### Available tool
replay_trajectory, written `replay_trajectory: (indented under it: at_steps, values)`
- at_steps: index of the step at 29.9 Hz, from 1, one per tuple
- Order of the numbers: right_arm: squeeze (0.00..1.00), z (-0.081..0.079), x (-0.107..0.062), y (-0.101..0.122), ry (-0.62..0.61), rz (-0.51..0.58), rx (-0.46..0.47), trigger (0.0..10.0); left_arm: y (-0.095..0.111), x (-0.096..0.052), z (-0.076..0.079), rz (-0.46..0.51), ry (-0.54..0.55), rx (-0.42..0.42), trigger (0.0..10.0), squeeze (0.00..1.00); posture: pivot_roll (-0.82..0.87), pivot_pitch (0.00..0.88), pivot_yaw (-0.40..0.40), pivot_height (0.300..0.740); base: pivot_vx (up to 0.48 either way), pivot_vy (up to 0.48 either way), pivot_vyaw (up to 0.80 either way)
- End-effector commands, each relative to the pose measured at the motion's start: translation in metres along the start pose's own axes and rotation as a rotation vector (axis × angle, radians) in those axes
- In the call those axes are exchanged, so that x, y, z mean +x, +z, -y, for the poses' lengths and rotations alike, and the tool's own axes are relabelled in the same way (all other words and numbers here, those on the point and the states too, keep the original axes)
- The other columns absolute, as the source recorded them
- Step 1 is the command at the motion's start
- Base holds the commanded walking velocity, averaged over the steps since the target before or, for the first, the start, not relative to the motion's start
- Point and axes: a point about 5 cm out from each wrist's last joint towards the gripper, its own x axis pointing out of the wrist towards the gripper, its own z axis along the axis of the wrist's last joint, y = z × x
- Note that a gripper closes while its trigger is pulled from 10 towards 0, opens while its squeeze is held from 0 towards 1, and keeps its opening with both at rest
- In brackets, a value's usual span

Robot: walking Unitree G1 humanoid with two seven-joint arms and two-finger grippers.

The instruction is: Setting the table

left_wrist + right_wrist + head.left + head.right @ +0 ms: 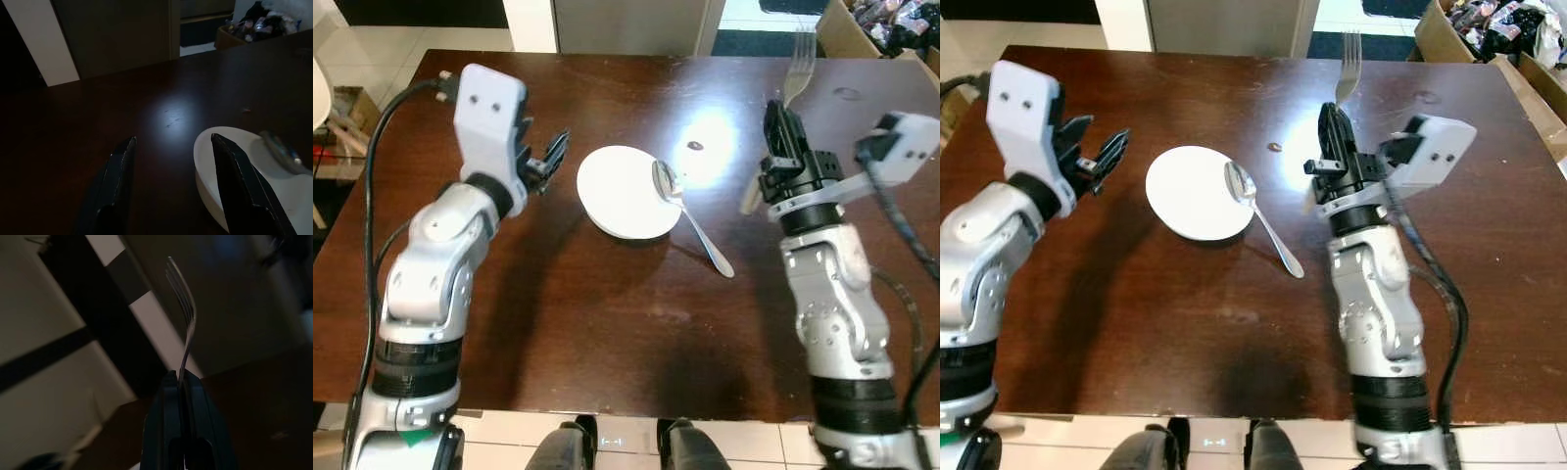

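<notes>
Silver metal fork [800,67] clamped upright in right gripper [783,122], at 3 o'clock from round white plate [619,191]. Steel spoon [688,213] propped on plate rim. Left gripper [173,183] held wide apart, empty, at plate's 9 o'clock; gap confirmed by left wrist view.

left gripper [551,157]: raised, fingers apart | right gripper [785,116]: raised, fingers pinched together

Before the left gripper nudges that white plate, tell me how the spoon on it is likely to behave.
The spoon will probably shift: its bowl rests on the rim of the plate while its handle slopes down to the table. Smooth shiny metal suggests it may slide or pivot off rather than bend. The left gripper, fingers open beside the plate, should push slowly.
</notes>
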Motion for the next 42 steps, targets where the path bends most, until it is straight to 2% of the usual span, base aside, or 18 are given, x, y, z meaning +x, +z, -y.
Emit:
replay_trajectory:
  at_steps: [1, 3, 4, 7, 10, 13, 22, 28, 42]
  values:
    - [0.0, -0.002, -0.005, 0.001, -0.005, -0.016, 0.039, 10.0, -0.001, -0.004, 0.0, 0.01, 0.004, 0.004, 10.0, 0.0, -0.15, 0.113, 0.097, 0.74, 0.0, 0.0, 0.0]
    - [0.0, -0.005, -0.009, -0.003, -0.01, -0.054, 0.027, 10.0, -0.005, -0.006, -0.001, 0.001, 0.023, 0.011, 10.0, 0.0, -0.15, 0.112, 0.098, 0.74, 0.0, 0.0, 0.0]
    - [0.0, -0.008, -0.014, -0.012, -0.002, -0.098, -0.015, 10.0, -0.012, -0.008, -0.002, -0.017, 0.031, 0.023, 10.0, 0.0, -0.15, 0.11, 0.102, 0.74, 0.0, 0.0, 0.0]
    - [0.0, -0.008, -0.018, -0.016, -0.003, -0.123, -0.025, 10.0, -0.019, -0.011, -0.004, -0.036, 0.045, 0.018, 10.0, 0.0, -0.15, 0.109, 0.103, 0.74, 0.0, 0.0, 0.0]
    - [0.0, -0.005, -0.024, -0.023, -0.011, -0.172, -0.1, 10.0, -0.031, -0.016, -0.008, -0.072, 0.069, 0.037, 10.0, 0.0, -0.15, 0.111, 0.108, 0.74, 0.0, 0.0, 0.0]
    - [0.0, -0.002, -0.03, -0.028, -0.027, -0.222, -0.152, 10.0, -0.037, -0.02, -0.01, -0.078, 0.08, 0.041, 10.0, 0.0, -0.16, 0.117, 0.106, 0.74, 0.0, 0.0, 0.0]
    - [0.0, 0.003, -0.035, -0.028, -0.009, -0.282, -0.302, 10.0, -0.044, -0.025, -0.01, -0.082, 0.092, 0.05, 10.0, 0.0, -0.17, 0.129, 0.086, 0.74, 0.0, 0.0, 0.0]
    - [0.0, 0.008, -0.035, -0.028, -0.038, -0.282, -0.252, 10.0, -0.046, -0.026, -0.006, -0.072, 0.09, 0.031, 10.0, 0.0, -0.17, 0.125, 0.074, 0.74, 0.0, 0.0, 0.0]
    - [0.0, 0.009, -0.035, -0.033, -0.055, -0.286, -0.231, 10.0, -0.05, -0.023, 0.001, -0.084, 0.083, 0.035, 10.0, 0.0, -0.17, 0.127, 0.077, 0.74, 0.0, 0.0, 0.0]
